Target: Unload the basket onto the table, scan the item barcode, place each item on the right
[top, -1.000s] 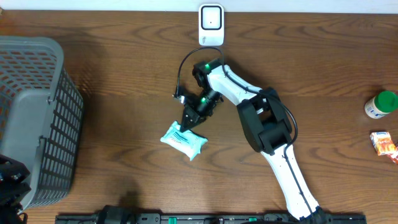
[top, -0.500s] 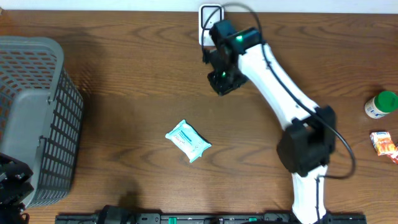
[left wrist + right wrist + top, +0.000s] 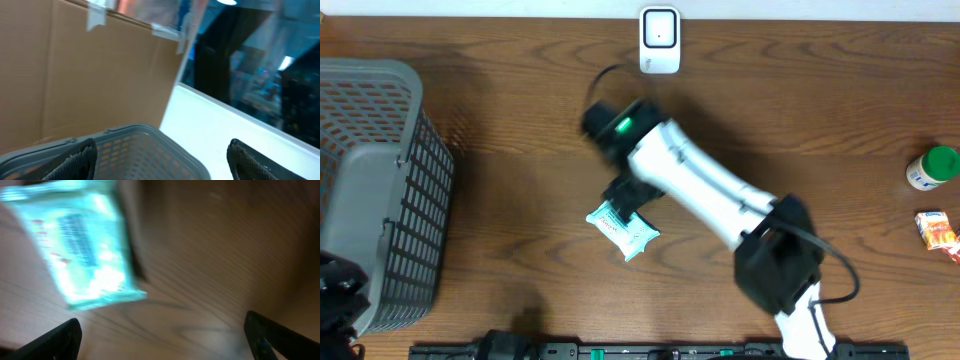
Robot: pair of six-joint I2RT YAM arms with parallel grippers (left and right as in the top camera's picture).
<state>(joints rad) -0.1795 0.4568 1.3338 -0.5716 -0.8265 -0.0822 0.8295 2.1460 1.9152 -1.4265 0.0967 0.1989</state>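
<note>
Packet (image 3: 623,228): flat on table (image 3: 520,130) near centre, at 7 o'clock of scanner (image 3: 660,40), not held. Basket (image 3: 420,200): at table's 9 o'clock edge. Right gripper (image 3: 623,198): over packet's 12 o'clock end, fingers spread wide, nothing between; contact cannot be told. Left gripper (image 3: 160,162): above basket rim, fingers spread, empty. Bottle (image 3: 932,168), carton (image 3: 938,232): near each other at 3 o'clock edge.
</note>
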